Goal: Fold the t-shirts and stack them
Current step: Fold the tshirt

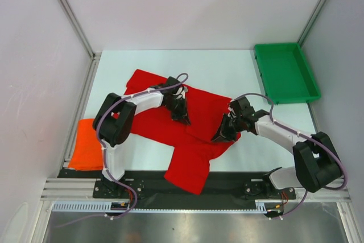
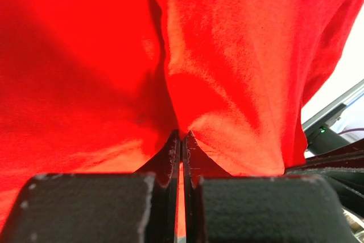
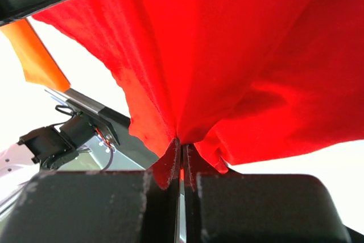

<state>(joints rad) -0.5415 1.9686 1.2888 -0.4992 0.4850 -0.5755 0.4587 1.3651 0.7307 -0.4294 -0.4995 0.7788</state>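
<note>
At centre frame, I see my left gripper pinched tight on the red t-shirt, right gripper clamped on the same cloth, orange t-shirt lower left.

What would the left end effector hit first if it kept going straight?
The red t-shirt: the left end effector is shut on a fold of it, and red cloth fills the way ahead. What lies behind the cloth is hidden.

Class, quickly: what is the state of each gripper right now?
Left gripper: shut on the bright red cloth t-shirt.
Right gripper: shut on the same t-shirt.
</note>
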